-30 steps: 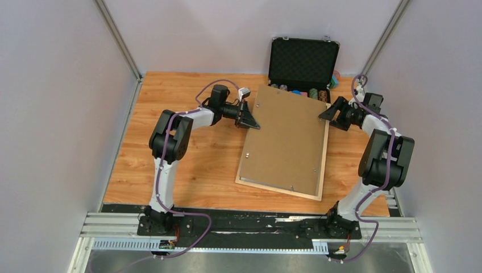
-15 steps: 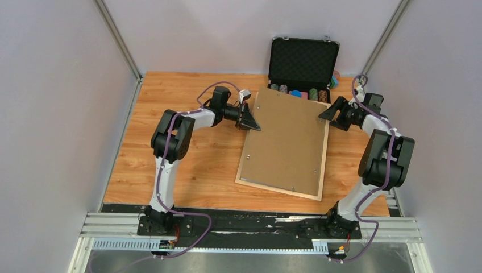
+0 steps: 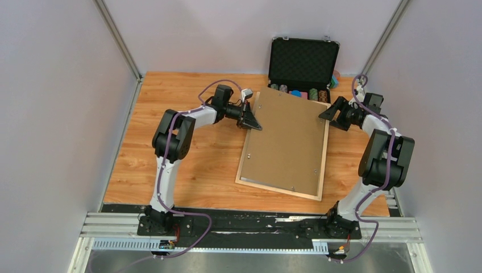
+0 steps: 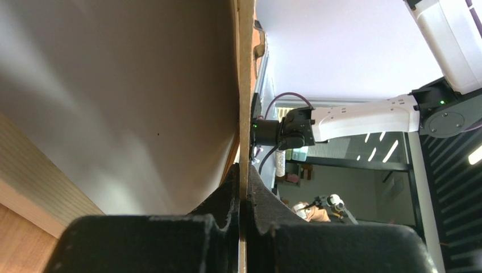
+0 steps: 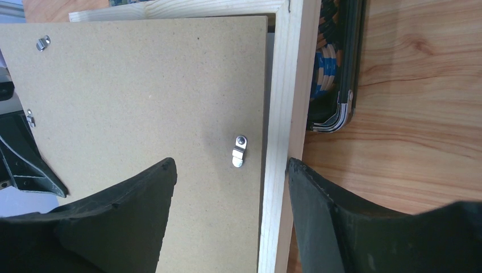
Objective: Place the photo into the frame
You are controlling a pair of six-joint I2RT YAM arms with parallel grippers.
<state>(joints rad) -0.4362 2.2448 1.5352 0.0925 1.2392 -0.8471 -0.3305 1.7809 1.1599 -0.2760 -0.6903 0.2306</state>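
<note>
Frame [image 3: 324,159] lies face down beneath the backing board [image 3: 287,142]; photo hidden from every view; left gripper [image 4: 243,170] pinches the board's edge; right gripper [image 5: 229,164] is spread wide over the frame's rail.

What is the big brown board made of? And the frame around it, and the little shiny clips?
The board looks like pressed fibreboard: it is flat, matte brown and faintly speckled, with no grain. The frame seems to be pale, unvarnished wood, since fine grain lines run along it. The clips look like metal, as they are silvery and shiny.
</note>
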